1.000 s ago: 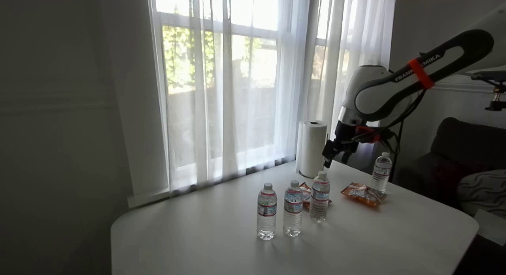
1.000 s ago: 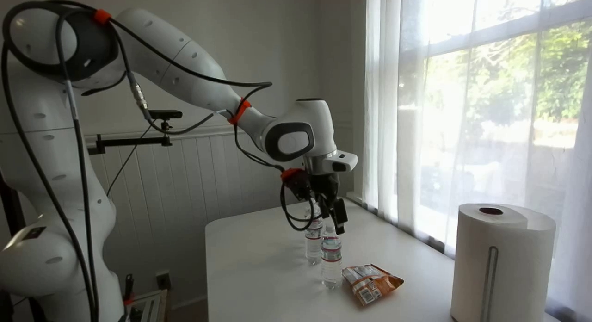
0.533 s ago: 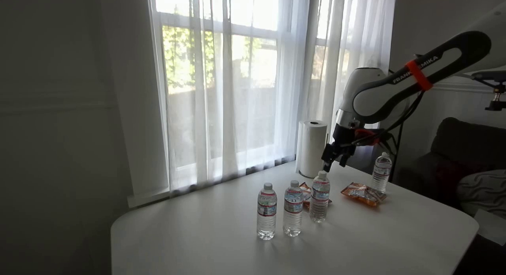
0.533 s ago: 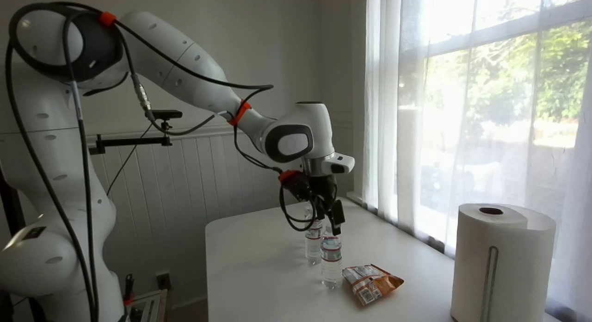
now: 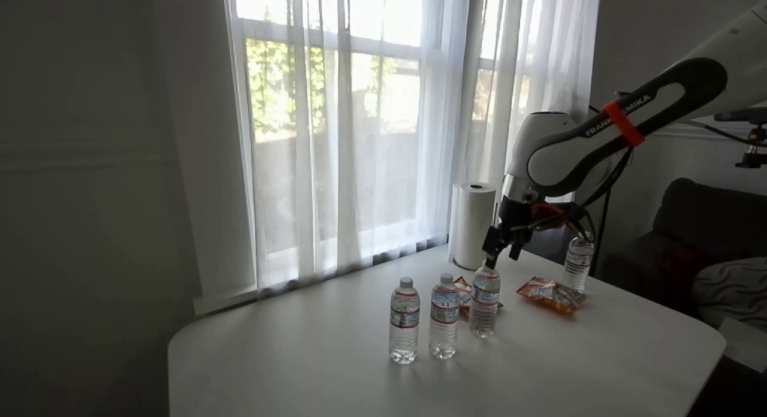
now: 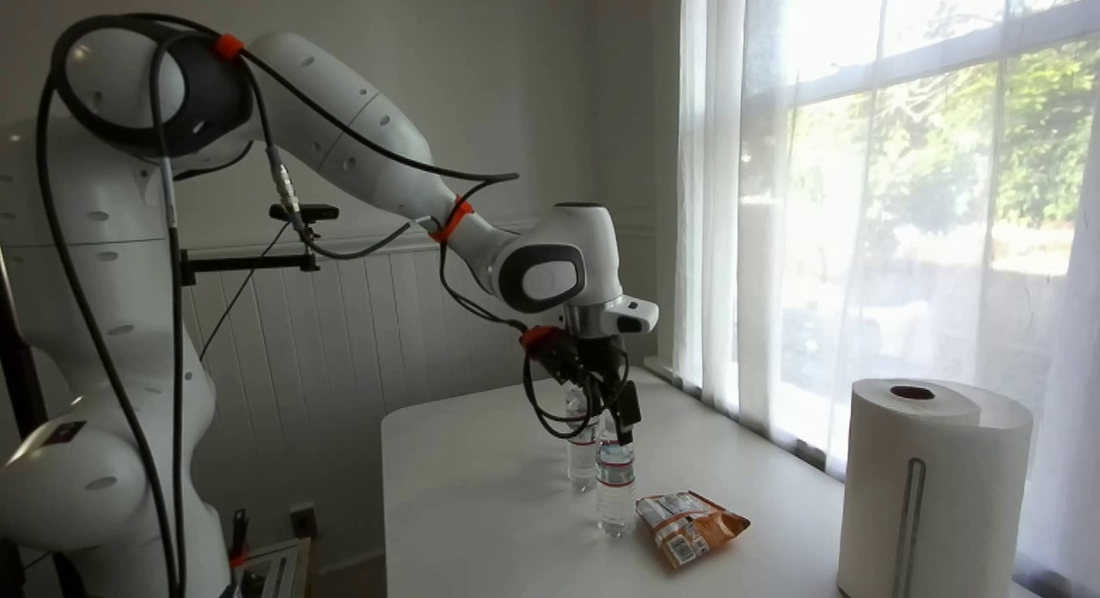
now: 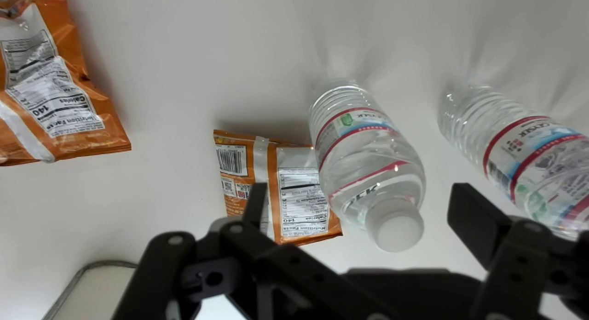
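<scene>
White table point(image 5: 299, 357): my tool point(image 7: 359, 196) hangs wide, holding nothing, near the cap point(image 7: 398, 230) of an upright bottle point(image 7: 368, 147) beside a snack bag point(image 7: 301, 196); off-centre descent could knock that bottle into the next bottle point(image 7: 520, 145).

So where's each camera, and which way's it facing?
In an exterior view: across the table from the paper towel roll, facing it and curtained windows; part of the Franka arm and its gripper show.
In an exterior view: near the roll, facing along the table; most of the arm shows.
Wrist view: sits above water bottles and orange snack bags, looking down; gripper fingers show.
Both exterior views share table, roll, gripper.
</scene>
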Motion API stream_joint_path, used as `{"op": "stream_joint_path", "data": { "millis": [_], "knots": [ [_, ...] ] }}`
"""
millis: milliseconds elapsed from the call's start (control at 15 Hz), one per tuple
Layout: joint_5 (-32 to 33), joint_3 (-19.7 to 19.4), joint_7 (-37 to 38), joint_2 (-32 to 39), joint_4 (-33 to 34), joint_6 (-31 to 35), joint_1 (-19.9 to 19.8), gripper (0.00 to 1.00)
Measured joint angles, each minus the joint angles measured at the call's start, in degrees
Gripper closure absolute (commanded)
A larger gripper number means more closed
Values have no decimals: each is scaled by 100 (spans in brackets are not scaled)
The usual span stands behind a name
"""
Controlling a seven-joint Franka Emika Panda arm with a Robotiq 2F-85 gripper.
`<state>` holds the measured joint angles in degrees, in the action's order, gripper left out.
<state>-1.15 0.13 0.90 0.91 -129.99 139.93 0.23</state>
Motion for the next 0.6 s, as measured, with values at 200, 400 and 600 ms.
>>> {"op": "stream_joint_path", "data": {
  "millis": [200, 400, 600],
  "knots": [
    [0, -11, -94, 30, 33, 55, -4, 26],
    [0, -28, -234, 12, 93, 55, -15, 39],
    [0, -33, -336, 11, 149, 55, -19, 6]
  ]
}}
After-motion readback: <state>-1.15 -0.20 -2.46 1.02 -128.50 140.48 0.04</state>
